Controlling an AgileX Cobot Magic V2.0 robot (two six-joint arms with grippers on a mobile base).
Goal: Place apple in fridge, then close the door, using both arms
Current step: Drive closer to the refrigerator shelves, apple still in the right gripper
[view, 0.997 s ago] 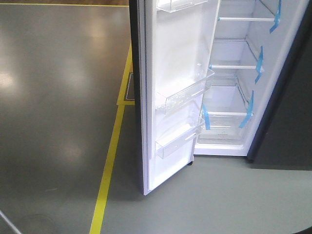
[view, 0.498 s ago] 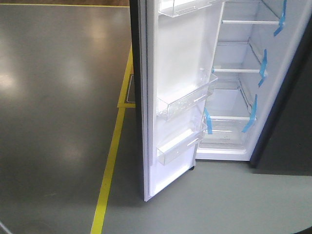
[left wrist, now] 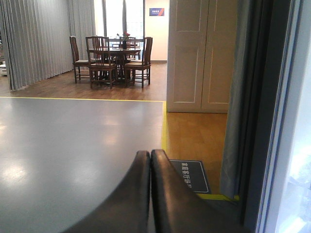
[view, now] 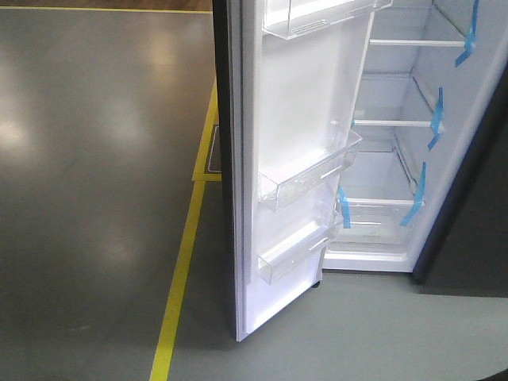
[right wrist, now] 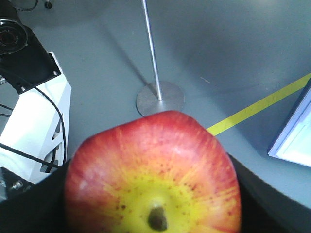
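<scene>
The fridge (view: pixel 397 159) stands open, showing its white interior, glass shelves and strips of blue tape. Its door (view: pixel 294 159) is swung out toward me, white inside, with clear bins on it. The apple (right wrist: pixel 150 165), red with a yellow patch round its stem, fills the right wrist view. My right gripper (right wrist: pixel 153 194) is shut on it, with black fingers (right wrist: pixel 29 213) on both sides. In the left wrist view my left gripper (left wrist: pixel 150 154) is shut and empty, pointing level well above the grey floor, left of the door's dark edge (left wrist: pixel 272 97). Neither arm shows in the front view.
A yellow floor line (view: pixel 178 278) runs left of the door. A plain dark cabinet (view: pixel 476 222) flanks the fridge on the right. A metal pole on a round base (right wrist: pixel 159 97) and a white frame with cables (right wrist: pixel 29 111) stand below the apple. Table and chairs (left wrist: pixel 114 60) stand far off.
In the front view the fridge and door have slid slightly down and to the right, so the view has shifted. The door stays open at the same angle.
</scene>
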